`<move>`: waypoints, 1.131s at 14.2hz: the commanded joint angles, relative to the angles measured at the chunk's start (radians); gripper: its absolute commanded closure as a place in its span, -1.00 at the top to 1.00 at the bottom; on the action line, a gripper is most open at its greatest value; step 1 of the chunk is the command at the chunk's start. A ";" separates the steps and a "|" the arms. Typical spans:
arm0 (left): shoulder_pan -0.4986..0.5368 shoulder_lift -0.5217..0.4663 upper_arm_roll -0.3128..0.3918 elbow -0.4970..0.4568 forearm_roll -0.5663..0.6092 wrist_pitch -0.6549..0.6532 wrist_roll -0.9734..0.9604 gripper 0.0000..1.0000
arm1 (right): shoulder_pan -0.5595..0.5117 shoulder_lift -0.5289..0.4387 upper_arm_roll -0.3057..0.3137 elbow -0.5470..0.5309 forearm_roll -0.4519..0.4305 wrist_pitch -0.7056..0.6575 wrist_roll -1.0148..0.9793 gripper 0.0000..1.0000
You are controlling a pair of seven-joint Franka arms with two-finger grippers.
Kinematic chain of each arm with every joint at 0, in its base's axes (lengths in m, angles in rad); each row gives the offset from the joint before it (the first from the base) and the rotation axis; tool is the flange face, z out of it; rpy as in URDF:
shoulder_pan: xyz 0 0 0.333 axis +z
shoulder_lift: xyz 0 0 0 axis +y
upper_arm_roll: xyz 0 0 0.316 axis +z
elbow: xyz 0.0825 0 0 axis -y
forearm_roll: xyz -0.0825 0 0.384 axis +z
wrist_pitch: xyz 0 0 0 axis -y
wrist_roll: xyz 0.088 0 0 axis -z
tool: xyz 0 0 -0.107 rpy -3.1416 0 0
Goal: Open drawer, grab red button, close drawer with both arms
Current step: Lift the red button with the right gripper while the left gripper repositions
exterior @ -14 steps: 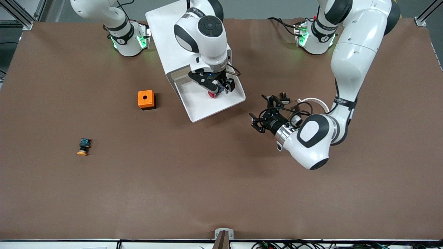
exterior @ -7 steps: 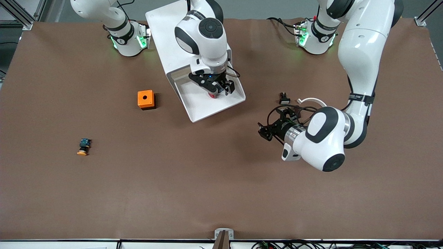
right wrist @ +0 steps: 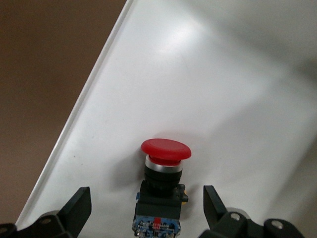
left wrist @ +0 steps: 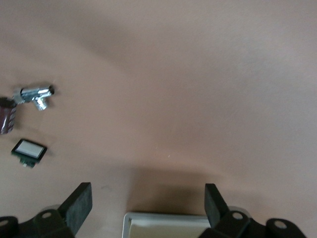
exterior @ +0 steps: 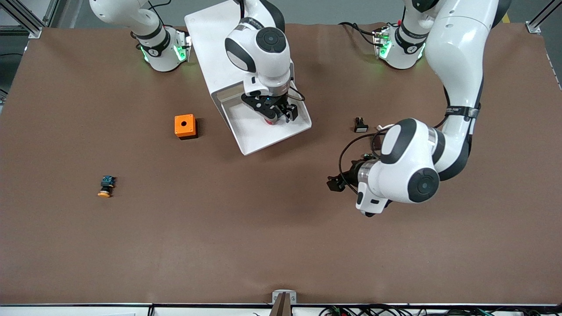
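Red and glossy, the domed cap of the button [right wrist: 165,149] topped a silver collar, a black cylindrical body and a blue rear block; the button lay on its side on the smooth white plastic floor of the drawer [exterior: 250,131], which stood pulled out of the white cabinet [exterior: 210,39]. In the right wrist view its long axis ran from the blue block, nearest the camera, to the cap, which pointed away from the end effector. The right end effector [exterior: 274,115] hung low inside the drawer with its two black fingers [right wrist: 79,208] spread wide on either side of the button, touching nothing that I could see.

Relative to the drawer, the left end effector [exterior: 336,183] hovered over bare brown worktop [exterior: 219,245] toward the left arm's end and nearer the front camera; its fingers [left wrist: 81,203] stood wide apart and held nothing. A pale corner of the drawer [left wrist: 168,223] showed between them in the left wrist view. A small black part with a white face [exterior: 361,125] lay on the matte worktop beside the drawer toward the left arm's end, and a shiny metal fitting [left wrist: 35,94] lay near that part.

An orange cube with a round hole [exterior: 185,126] sat beside the drawer toward the right arm's end. The yellow-capped button [exterior: 105,186] lay farther that way, nearer the front camera
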 commanded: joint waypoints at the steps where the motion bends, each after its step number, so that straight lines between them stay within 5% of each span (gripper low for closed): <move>1: -0.001 -0.027 -0.004 -0.017 0.064 0.059 0.016 1.00 | 0.015 0.007 -0.006 -0.005 -0.018 -0.001 0.051 1.00; 5: -0.047 -0.045 -0.005 -0.029 0.151 0.174 0.003 1.00 | 0.026 0.010 -0.006 -0.005 -0.014 -0.003 0.064 0.88; 7: -0.073 -0.050 -0.004 -0.040 0.171 0.224 -0.006 1.00 | 0.024 0.010 -0.006 -0.005 -0.012 -0.006 0.062 0.16; 9: -0.102 -0.047 -0.004 -0.051 0.240 0.253 -0.010 1.00 | 0.024 0.010 -0.005 -0.003 -0.006 -0.009 0.062 -1.00; 16: -0.150 -0.041 -0.004 -0.071 0.280 0.288 -0.096 1.00 | -0.019 -0.007 -0.006 0.046 -0.002 -0.085 0.026 -1.00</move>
